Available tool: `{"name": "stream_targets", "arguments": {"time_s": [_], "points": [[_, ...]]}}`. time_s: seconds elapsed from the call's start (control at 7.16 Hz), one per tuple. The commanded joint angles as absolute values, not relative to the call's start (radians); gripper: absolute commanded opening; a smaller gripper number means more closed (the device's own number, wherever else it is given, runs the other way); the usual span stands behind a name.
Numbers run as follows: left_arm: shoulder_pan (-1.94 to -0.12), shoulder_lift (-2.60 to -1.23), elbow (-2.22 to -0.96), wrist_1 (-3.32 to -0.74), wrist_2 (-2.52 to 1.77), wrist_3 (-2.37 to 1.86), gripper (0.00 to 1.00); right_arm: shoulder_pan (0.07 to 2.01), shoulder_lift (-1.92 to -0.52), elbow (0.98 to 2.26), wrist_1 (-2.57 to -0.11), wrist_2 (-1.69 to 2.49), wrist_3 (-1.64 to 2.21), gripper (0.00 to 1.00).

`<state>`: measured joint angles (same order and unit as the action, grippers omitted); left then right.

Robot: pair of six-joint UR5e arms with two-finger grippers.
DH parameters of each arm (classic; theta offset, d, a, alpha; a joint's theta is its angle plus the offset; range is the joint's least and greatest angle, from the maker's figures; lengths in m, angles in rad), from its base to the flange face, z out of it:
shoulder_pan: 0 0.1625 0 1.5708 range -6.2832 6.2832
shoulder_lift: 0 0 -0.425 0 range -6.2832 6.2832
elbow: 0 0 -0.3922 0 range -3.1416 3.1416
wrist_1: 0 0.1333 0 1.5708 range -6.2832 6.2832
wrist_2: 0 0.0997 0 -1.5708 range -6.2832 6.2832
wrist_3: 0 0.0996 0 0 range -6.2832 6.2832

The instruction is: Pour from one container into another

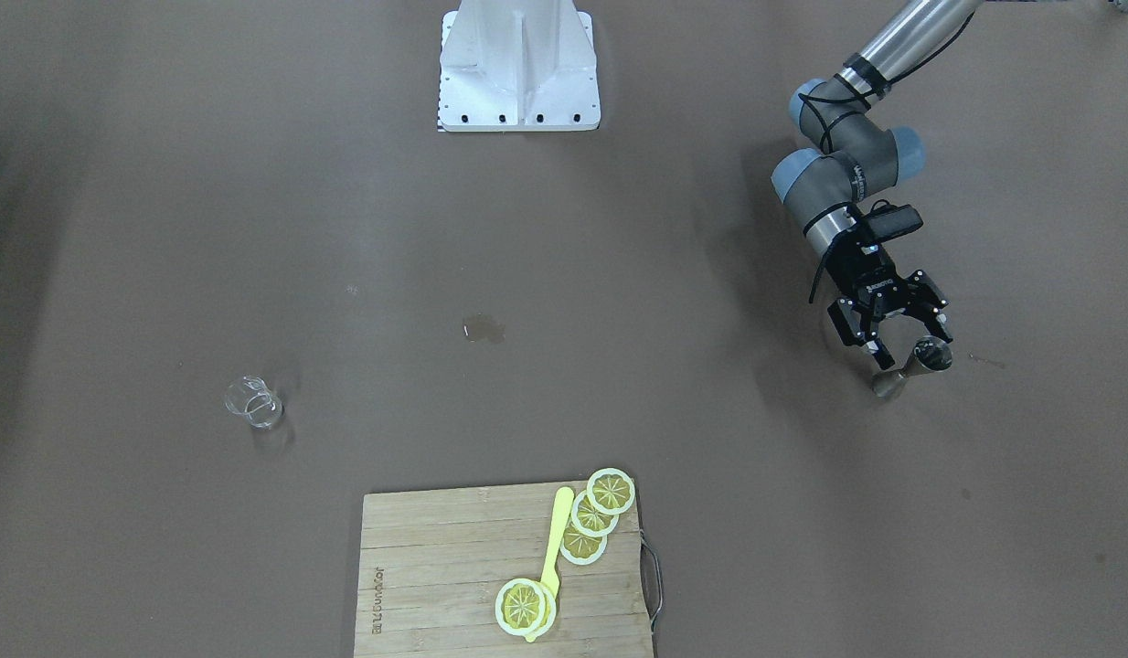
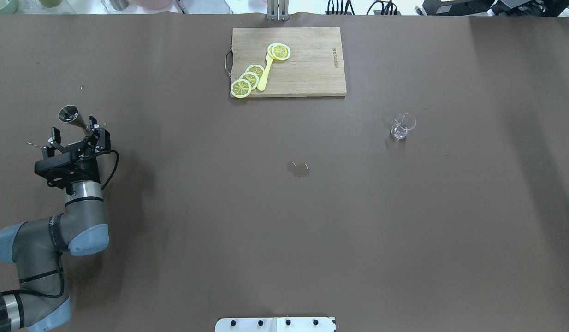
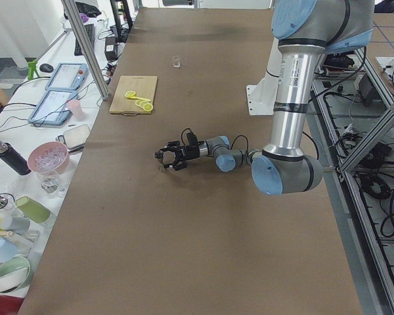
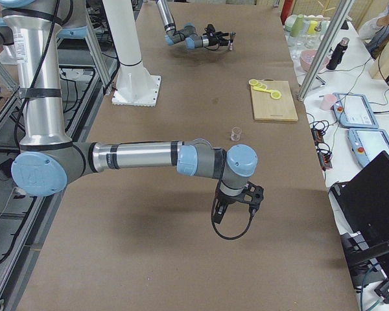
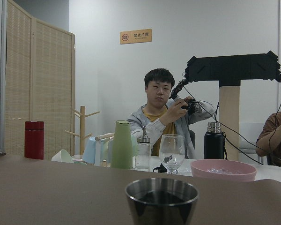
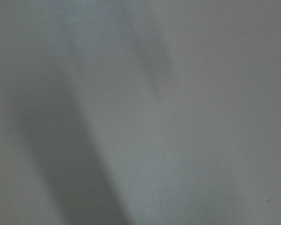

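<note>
Nearest the left wrist lens: one steel jigger, upright on the brown table, centred low in that view with its rim facing the camera. From overhead the left gripper has its jaws spread wide and grasps nothing; the jigger stands just beyond the fingertips, nearer the finger on the board side, and whether it sits inside the jaw line or only ahead of it cannot be told. The front-facing view agrees: the jigger is at the tips of the parted fingers. One glass beaker stands well apart, at the table's opposite side. One small wet patch lies on the table between jigger and beaker, about mid-table. At the far edge lies one wooden cutting board carrying one yellow plastic utensil and lemon slices: three overlapping in a row at one corner and one at the utensil's head, with what may be a fifth beneath it. The right gripper hangs over bare table; its wrist camera shows only the table surface, and its jaws are open and empty.
</note>
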<state>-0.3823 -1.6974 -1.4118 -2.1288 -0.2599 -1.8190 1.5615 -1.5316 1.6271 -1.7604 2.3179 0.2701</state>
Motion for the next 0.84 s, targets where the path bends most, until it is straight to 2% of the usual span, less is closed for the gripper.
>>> {"name": "stream_targets", "arguments": {"time_s": [0.0, 0.42, 0.7], "points": [[-0.371, -1.674, -1.451, -2.126, -0.255, -1.816, 0.99, 1.562, -1.534, 1.628, -1.761, 2.319, 0.270, 1.00], [-0.370, -1.651, -1.506, -2.123, -0.253, -1.806, 0.99, 1.565, -1.534, 1.631, -1.763, 2.319, 0.268, 1.00], [-0.325, -1.580, -1.613, -2.076, -0.223, -1.805, 0.99, 1.566, -1.540, 1.653, -1.764, 2.319, 0.268, 1.00]]}}
